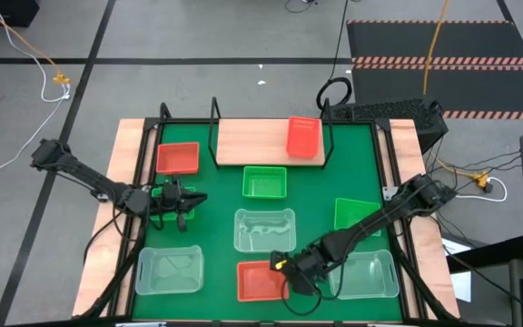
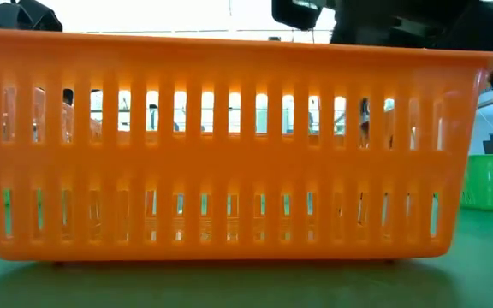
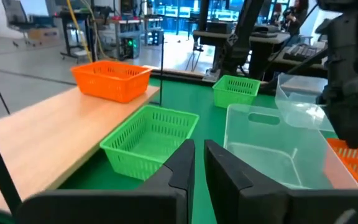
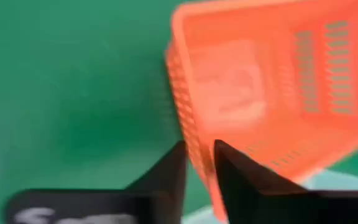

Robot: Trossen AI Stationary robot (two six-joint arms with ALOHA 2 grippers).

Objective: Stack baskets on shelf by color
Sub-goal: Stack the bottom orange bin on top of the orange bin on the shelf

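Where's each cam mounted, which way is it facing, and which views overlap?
High: overhead, straight down on the green mat, shelf, both arms.
Low: at mat level, filled by the front red basket; dark arm parts along the top edge.
Left wrist: on the left arm, looks past the left gripper to baskets and shelf.
Right wrist: on the right arm, looks down; right gripper straddles the red basket's wall.
Shared: the front red basket shows in all four views.
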